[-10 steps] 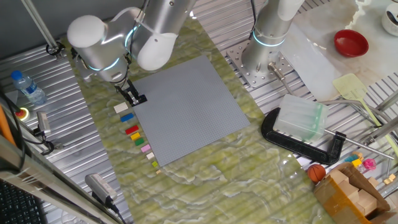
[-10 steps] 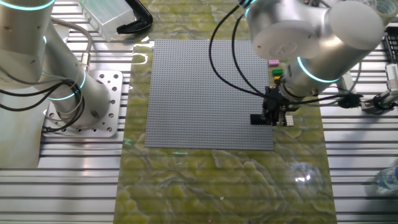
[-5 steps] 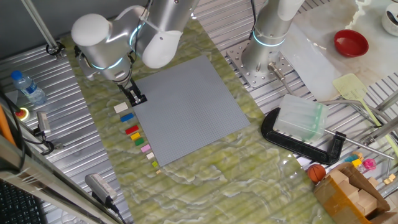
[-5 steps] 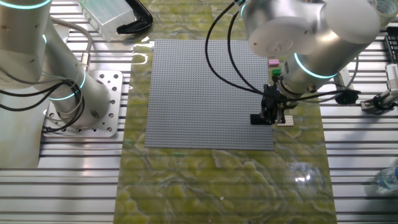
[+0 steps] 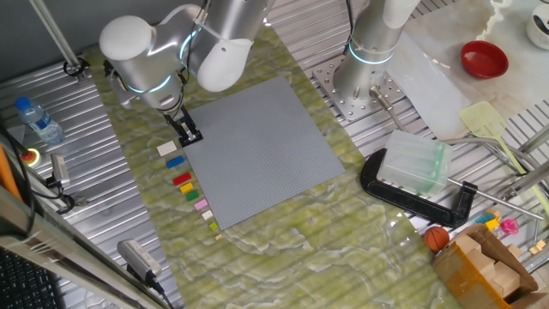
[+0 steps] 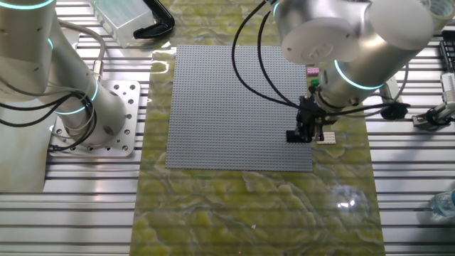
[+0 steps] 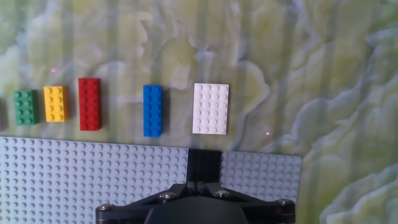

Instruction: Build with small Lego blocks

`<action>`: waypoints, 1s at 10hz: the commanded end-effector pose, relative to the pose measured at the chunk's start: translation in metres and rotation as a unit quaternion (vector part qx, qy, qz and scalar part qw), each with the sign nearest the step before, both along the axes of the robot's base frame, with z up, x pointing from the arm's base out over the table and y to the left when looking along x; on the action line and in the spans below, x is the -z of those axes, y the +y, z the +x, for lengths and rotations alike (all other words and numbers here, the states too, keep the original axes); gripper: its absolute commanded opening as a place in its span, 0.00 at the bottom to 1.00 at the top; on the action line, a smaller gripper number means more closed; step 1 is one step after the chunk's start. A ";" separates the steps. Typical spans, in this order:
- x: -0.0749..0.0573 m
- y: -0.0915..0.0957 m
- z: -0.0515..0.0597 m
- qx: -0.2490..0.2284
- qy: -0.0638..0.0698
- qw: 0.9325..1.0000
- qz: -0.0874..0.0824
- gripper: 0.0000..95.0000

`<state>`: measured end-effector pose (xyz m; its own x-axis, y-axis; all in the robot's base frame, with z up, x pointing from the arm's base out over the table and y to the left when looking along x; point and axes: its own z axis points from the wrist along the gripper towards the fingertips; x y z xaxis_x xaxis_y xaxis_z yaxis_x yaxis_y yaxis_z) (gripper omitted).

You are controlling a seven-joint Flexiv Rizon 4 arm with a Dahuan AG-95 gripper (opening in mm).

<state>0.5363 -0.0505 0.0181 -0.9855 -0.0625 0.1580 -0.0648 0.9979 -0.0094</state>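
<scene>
My gripper (image 7: 203, 182) is shut on the black Lego block (image 7: 203, 164), which sits at the edge of the grey baseplate (image 7: 93, 180). Just beyond that edge lie loose blocks in a row on the mat: cream-white (image 7: 210, 108), blue (image 7: 152, 111), red (image 7: 89, 104), yellow (image 7: 55, 104) and green (image 7: 25, 107). In one fixed view the gripper (image 5: 188, 133) stands at the plate's left corner, beside the row from the cream-white block (image 5: 166, 148) down to the pink one (image 5: 201, 204). In the other fixed view the black block (image 6: 293, 136) shows left of the fingers.
A second arm's base (image 5: 364, 81) is bolted behind the baseplate. A black clamp with a clear plastic box (image 5: 414, 167) lies to the right, with a red bowl (image 5: 484, 58) farther back. A water bottle (image 5: 38, 120) stands at the left.
The arm has shifted slightly toward the back of the table, carrying the gripper a little, while the black block has stayed in place on the plate. The loose blocks have not moved.
</scene>
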 end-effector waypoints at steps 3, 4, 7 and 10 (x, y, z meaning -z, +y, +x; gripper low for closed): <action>0.001 -0.002 -0.013 -0.004 -0.002 1.000 -0.007 0.00; 0.002 -0.003 -0.014 -0.004 -0.003 1.000 -0.008 0.00; 0.007 -0.005 -0.012 -0.005 -0.006 1.000 -0.011 0.00; 0.019 -0.007 -0.009 -0.006 0.003 1.000 -0.005 0.00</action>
<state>0.5248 -0.0575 0.0122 -0.9821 -0.0721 0.1738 -0.0759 0.9970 -0.0151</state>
